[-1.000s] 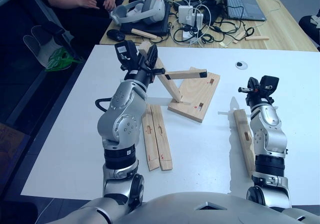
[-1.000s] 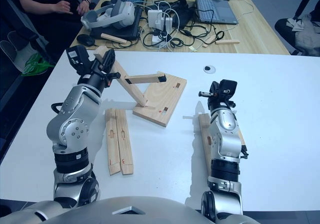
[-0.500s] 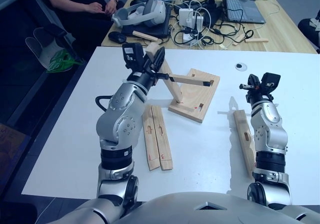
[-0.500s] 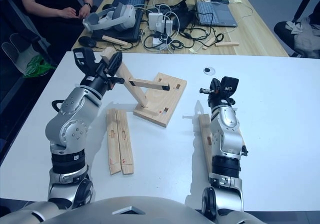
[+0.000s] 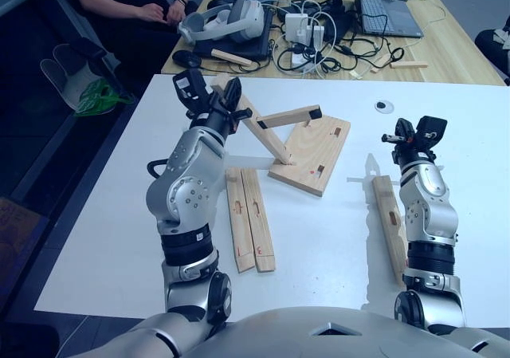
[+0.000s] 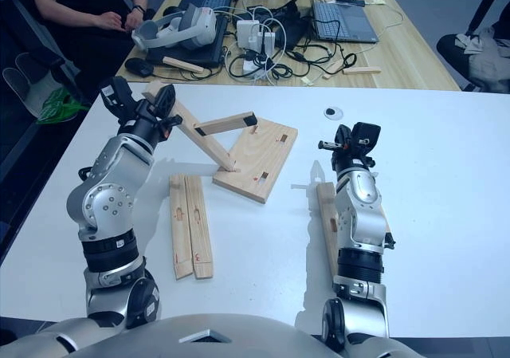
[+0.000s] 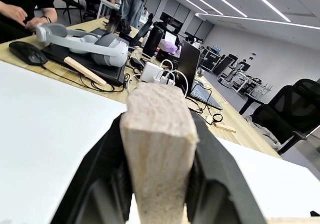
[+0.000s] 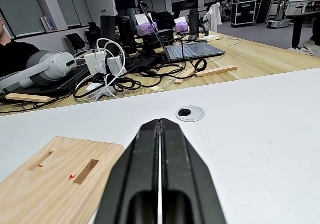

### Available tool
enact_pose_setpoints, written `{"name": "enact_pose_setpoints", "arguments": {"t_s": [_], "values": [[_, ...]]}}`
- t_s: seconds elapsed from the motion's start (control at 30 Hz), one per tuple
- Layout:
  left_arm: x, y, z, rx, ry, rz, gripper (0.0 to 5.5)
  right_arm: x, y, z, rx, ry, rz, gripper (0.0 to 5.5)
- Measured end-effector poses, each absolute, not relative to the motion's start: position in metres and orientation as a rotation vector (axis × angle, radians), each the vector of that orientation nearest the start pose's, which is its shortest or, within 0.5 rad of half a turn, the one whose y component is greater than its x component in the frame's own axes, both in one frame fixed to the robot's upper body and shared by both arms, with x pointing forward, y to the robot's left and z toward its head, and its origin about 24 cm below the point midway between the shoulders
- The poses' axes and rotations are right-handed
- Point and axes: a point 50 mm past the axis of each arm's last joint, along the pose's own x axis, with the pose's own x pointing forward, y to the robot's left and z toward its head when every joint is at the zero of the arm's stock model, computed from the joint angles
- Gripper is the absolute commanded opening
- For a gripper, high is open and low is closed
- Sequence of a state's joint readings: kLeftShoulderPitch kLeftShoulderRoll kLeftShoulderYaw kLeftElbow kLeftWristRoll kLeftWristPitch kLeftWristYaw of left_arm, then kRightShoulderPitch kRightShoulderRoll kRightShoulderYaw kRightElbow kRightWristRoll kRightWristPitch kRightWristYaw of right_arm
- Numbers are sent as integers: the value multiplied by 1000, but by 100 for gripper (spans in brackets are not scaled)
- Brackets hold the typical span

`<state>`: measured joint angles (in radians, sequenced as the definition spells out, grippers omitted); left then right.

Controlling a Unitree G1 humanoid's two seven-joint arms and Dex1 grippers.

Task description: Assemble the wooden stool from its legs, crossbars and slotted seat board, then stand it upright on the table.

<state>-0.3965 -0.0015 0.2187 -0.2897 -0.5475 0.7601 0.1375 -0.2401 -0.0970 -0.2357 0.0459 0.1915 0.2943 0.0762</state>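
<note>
The slotted seat board (image 5: 312, 154) lies flat mid-table. A wooden leg (image 5: 259, 127) slants up from the board's near-left part to my left gripper (image 5: 213, 91), which is shut on its upper end (image 7: 159, 134). A crossbar (image 5: 288, 118) sticks out from that leg to the right, above the board. Two more legs (image 5: 249, 224) lie side by side on the table by my left arm. Another leg (image 5: 389, 224) lies next to my right forearm. My right gripper (image 5: 414, 128) is shut and holds nothing, to the right of the board (image 8: 55, 179).
A round black-and-white grommet (image 5: 385, 104) sits in the white table (image 5: 119, 214) behind my right gripper. The wooden desk (image 5: 446, 51) beyond carries laptops, cables, a headset (image 5: 227, 19) and loose wooden sticks. The table's left edge is close to my left arm.
My left gripper has swung to the left with the leg, tilting it further from the board, and the crossbar's free end has risen. The right arm stays put.
</note>
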Motion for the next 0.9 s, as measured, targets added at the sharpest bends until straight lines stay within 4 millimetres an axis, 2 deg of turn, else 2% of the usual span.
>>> {"name": "enact_pose_setpoints", "arguments": {"t_s": [0.33,0.57,0.7,0.9], "values": [[313,142,149,-451,114,-199,102,296,-201,70,150,81,-64,0],[321,128,157,-296,116,-343,102,296,-199,68,150,91,-58,0],[312,119,154,-207,109,-388,102,297,-199,68,151,92,-59,0],[289,107,140,-192,47,-351,102,297,-199,68,151,92,-58,0]]}}
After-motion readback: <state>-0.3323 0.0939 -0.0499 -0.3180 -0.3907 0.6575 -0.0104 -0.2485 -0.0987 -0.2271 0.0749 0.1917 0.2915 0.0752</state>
